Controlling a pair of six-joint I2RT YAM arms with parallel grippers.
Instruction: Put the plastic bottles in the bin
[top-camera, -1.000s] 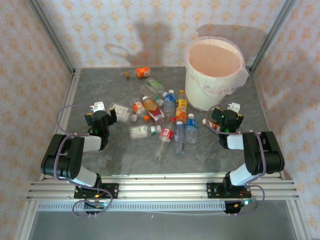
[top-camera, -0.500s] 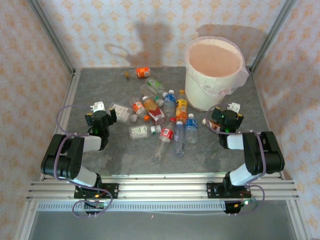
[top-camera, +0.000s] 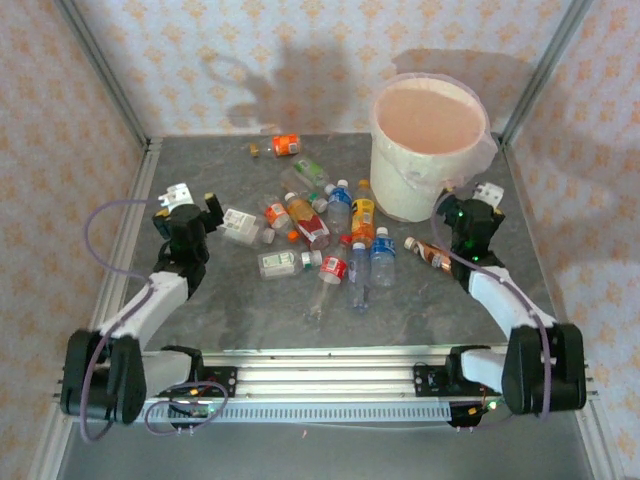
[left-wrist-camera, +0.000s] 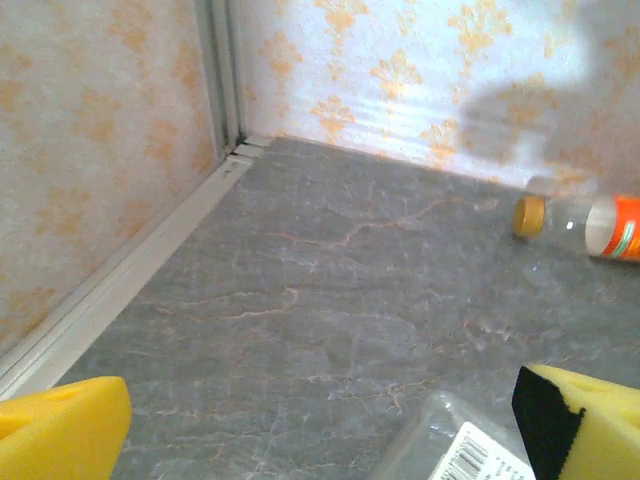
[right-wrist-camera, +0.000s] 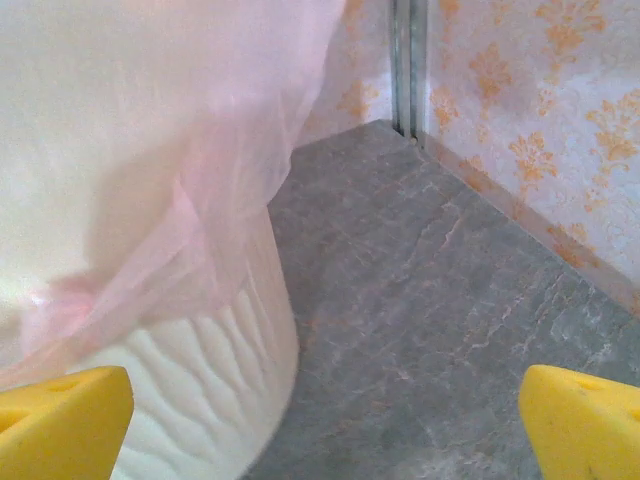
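The bin (top-camera: 398, 195) is seen at the upper right of the top view, standing on the grey tabletop (top-camera: 250, 310). Its inside is shown as a smooth pinkish surface. In the right wrist view a thin bag (right-wrist-camera: 190, 190) is draped over its ribbed white wall.

The plastic bottles (top-camera: 335, 240) are scattered on their sides at the centre of the frame, left of the bin and outside it. An orange-labelled bottle (top-camera: 286, 145) is set apart towards the upper middle, and a further bottle (top-camera: 428, 253) lies just below the bin.

The left tool (top-camera: 193, 207) is held wide at the left of the frame, with a clear bottle (top-camera: 241, 226) just beside it. In the left wrist view that bottle's barcode label is seen at the lower edge, next to the right-hand yellow pad (left-wrist-camera: 585, 425).

The right tool (top-camera: 462, 205) is likewise held wide, close beside the bin's wall.
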